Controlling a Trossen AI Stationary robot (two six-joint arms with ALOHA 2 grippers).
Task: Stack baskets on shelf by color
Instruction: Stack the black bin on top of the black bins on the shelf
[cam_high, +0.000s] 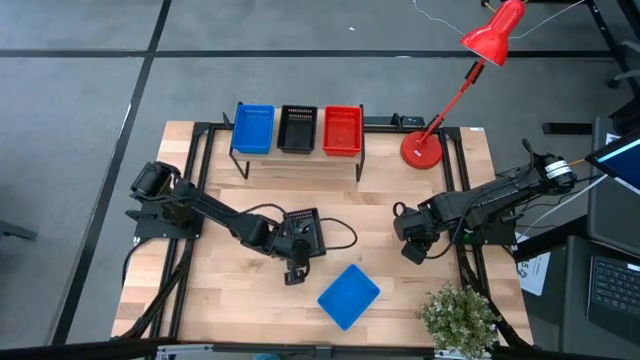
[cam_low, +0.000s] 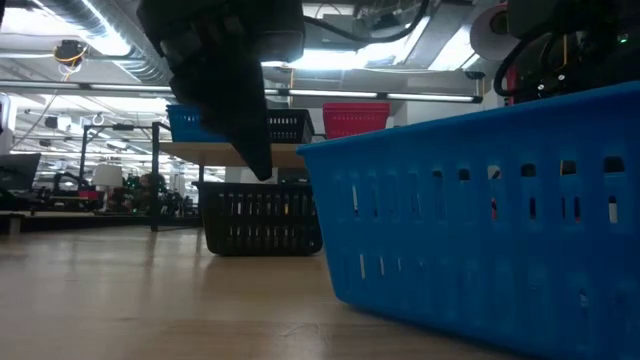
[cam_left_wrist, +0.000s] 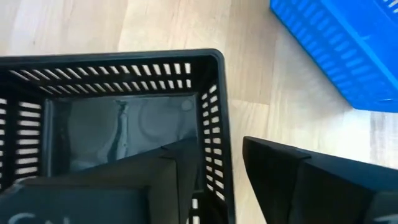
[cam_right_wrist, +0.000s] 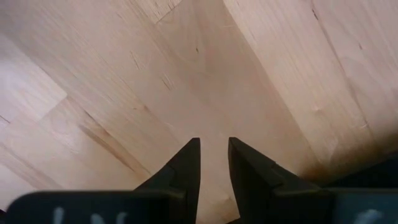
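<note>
Nearest in the low view: blue basket (cam_low: 480, 200) loose on the tabletop (cam_high: 230, 290), cut off at the picture's right edge; tilted at the front centre in the high view.

Just behind it: black basket (cam_left_wrist: 124, 118) on the tabletop beneath the left claw (cam_high: 296, 268), one finger (cam_left_wrist: 168, 180) inside the basket and the other (cam_left_wrist: 311, 186) outside, straddling one side wall (cam_left_wrist: 214, 149); firm contact with the wall not discernible. Basket largely hidden under the wrist in the high view.

To the right, well apart from both baskets: right claw (cam_right_wrist: 214, 163) over bare wood, fingers nearly together with a narrow gap, holding nothing.

Farthest: shelf (cam_high: 300, 160) along the back edge, carrying a blue basket (cam_high: 254, 129), a black basket (cam_high: 297, 128) and a red basket (cam_high: 342, 130) side by side; number stacked in each pile not discernible.
</note>
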